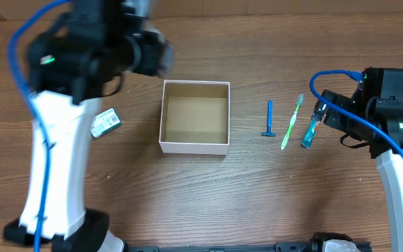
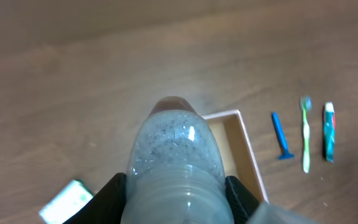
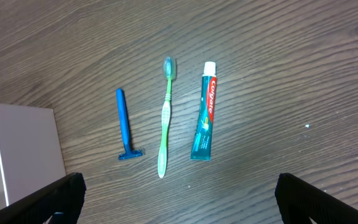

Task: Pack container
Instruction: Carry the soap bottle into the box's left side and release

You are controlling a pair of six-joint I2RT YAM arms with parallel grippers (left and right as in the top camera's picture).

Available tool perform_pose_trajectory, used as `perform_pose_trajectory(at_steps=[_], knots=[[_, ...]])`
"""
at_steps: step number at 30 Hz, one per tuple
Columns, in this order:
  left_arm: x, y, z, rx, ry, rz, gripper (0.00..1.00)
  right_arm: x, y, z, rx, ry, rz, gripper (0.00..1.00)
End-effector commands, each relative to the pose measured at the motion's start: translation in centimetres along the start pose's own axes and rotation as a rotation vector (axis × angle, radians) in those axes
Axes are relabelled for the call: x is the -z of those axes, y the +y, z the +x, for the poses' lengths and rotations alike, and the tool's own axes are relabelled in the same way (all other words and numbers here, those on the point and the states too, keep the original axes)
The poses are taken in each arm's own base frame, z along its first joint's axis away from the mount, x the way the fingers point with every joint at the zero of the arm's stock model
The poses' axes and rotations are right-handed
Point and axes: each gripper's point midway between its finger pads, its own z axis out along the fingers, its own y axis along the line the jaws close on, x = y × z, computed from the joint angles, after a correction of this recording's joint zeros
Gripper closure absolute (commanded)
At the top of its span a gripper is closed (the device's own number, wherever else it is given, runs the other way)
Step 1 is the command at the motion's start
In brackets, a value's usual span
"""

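Clear plastic bottle (image 2: 174, 155) with greyish speckled stuff inside is clamped in the left tool (image 2: 176, 208), its fingers (image 2: 112, 198) pressed against both sides. It's up in the air toward the far-left corner of the surface (image 1: 257, 203). Nearer the left edge lies a little white-and-green soap packet (image 1: 105, 123).

The container (image 1: 195, 147) sits open about mid-surface, and its brown inside looks bare from overhead. Right of it, in a row toward the right edge, are a blue razor (image 1: 269, 119), a green toothbrush (image 1: 292, 122) and a toothpaste tube (image 1: 310, 131). The right tool (image 3: 179, 186) hangs over those, spread wide, gripping nothing.

My guess is the step in hand is getting the bottle into the box. I'd carry it right until the whole body is over the brown floor (the wrist view only has it at the box's corner). Then lay it flat along one wall to leave room for the rest, and get low before letting go. Landing on that shallow rim could tip the box or send the bottle rolling.
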Motion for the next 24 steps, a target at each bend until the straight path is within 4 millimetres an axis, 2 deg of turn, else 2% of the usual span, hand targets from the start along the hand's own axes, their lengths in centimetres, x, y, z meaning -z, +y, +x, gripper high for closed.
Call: perform_pose_trajectory(at_steps=[1,3,5,7,9,12,13,15,22,24], knots=[[-5.2,-1.6,1.5,0.050,0.124,-0.030,0.96,1.2,0.5,-0.9,-0.006,-0.042,-0.030,0.00],[-8.7,-2.1,3.1,0.036,0.223,-0.037,0.96,1.2,0.5,-0.9,-0.006,-0.042,-0.029,0.00],[-12.6,-1.6,4.8,0.041,0.317,-0.055,0.96,1.2,0.5,-0.9,-0.007,-0.040,-0.028,0.00],[-15.6,-1.1,6.3,0.058,0.392,-0.072,0.96,1.2,0.5,-0.8,-0.007,-0.037,-0.028,0.00],[-18.4,-0.8,8.0,0.063,0.466,-0.087,0.96,1.2,0.5,-0.8,-0.007,-0.036,-0.027,0.00],[-21.1,0.2,9.4,0.061,0.517,-0.127,0.96,1.2,0.5,-0.8,-0.007,-0.036,-0.027,0.00],[-21.8,1.6,9.9,0.077,0.527,-0.203,0.96,1.2,0.4,-0.8,-0.007,-0.035,-0.027,0.00],[-21.8,3.7,10.3,0.106,0.531,-0.344,0.96,1.2,0.4,-0.8,-0.007,-0.035,-0.027,0.00],[-21.7,3.7,10.6,0.123,0.540,-0.348,0.95,1.2,0.4,-0.8,-0.007,-0.036,-0.027,0.00],[-21.5,3.7,10.8,0.122,0.552,-0.350,0.89,1.2,0.4,-0.8,-0.007,-0.036,-0.027,0.00]])
